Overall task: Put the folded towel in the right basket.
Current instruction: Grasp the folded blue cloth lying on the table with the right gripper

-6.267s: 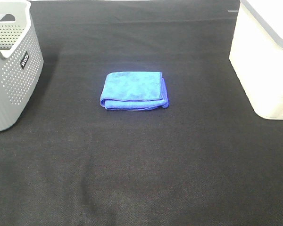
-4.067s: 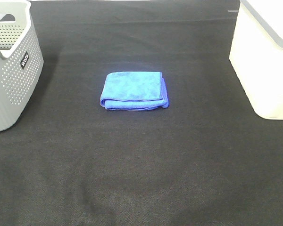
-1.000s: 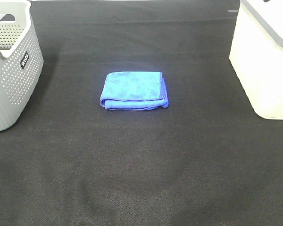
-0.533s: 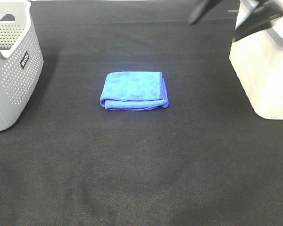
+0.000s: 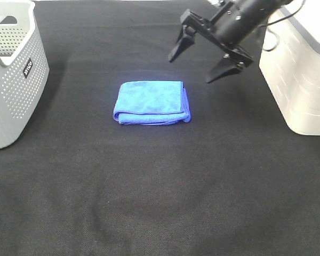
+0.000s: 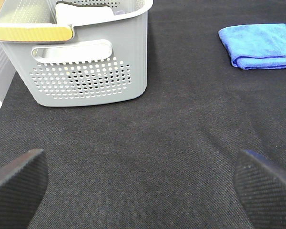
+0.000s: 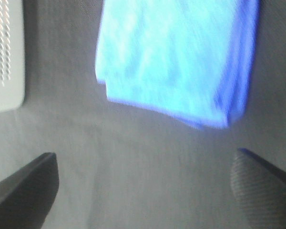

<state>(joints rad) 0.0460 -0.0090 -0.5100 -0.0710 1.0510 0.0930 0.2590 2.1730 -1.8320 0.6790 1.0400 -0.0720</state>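
The folded blue towel (image 5: 151, 102) lies flat on the black table, in the middle. It also shows in the left wrist view (image 6: 259, 45) and, blurred, in the right wrist view (image 7: 176, 57). The right basket (image 5: 301, 74) is white and stands at the right edge. My right gripper (image 5: 198, 66) is open and empty, hanging in the air above and to the right of the towel. My left gripper (image 6: 143, 183) is open and empty, high over the table in front of the grey basket; it is out of the exterior view.
A grey perforated basket (image 5: 10, 74) stands at the left edge; in the left wrist view (image 6: 81, 57) it holds something white. The black cloth (image 5: 160, 186) covers the whole table.
My right arm has swung in from the upper right, past the white basket, and its open gripper now hangs near the towel. The towel has not moved.
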